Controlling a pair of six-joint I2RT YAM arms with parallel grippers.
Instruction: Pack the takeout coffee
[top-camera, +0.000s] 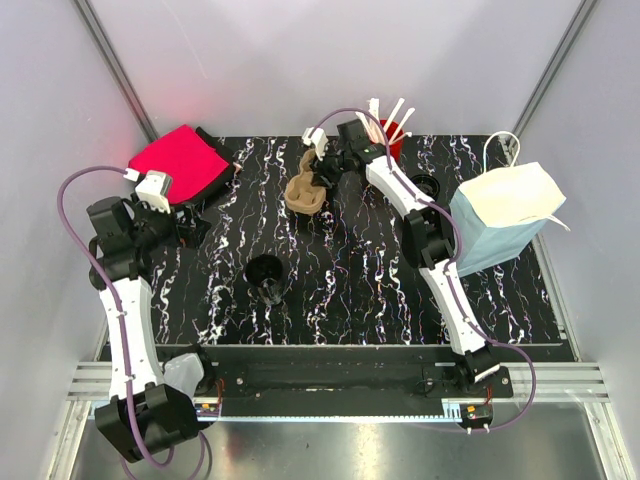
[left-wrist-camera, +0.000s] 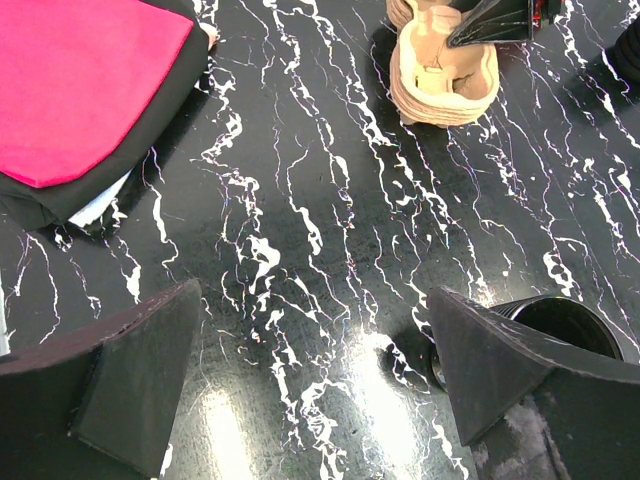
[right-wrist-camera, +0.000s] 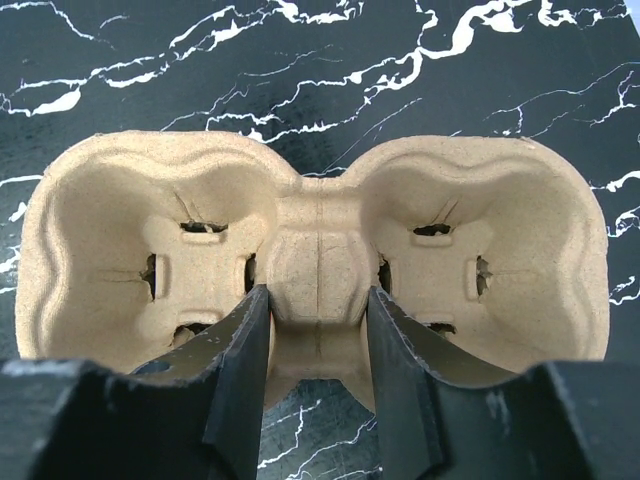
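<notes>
My right claw (right-wrist-camera: 315, 300) is down over the tan pulp cup carrier (right-wrist-camera: 320, 230), one finger (right-wrist-camera: 240, 370) on each side of the raised ridge between its two wells. Both fingers sit right against that ridge, but I cannot tell whether they are pressing on it. The carrier lies on the black marbled table (top-camera: 350, 290) towards the far side. My left claw (left-wrist-camera: 315, 350) hangs over bare table with its fingers spread wide and nothing between them. A lidless black cup (left-wrist-camera: 565, 320) stands just beside its right finger, and a pink cloth (left-wrist-camera: 80, 80) lies further off at the far left. The stack of black lids shows from above only as a small dark round shape. It stands near the red cup (top-camera: 392, 140) of white stirrers, between my right forearm and the pale blue paper bag (top-camera: 505, 215), untouched by either claw.
</notes>
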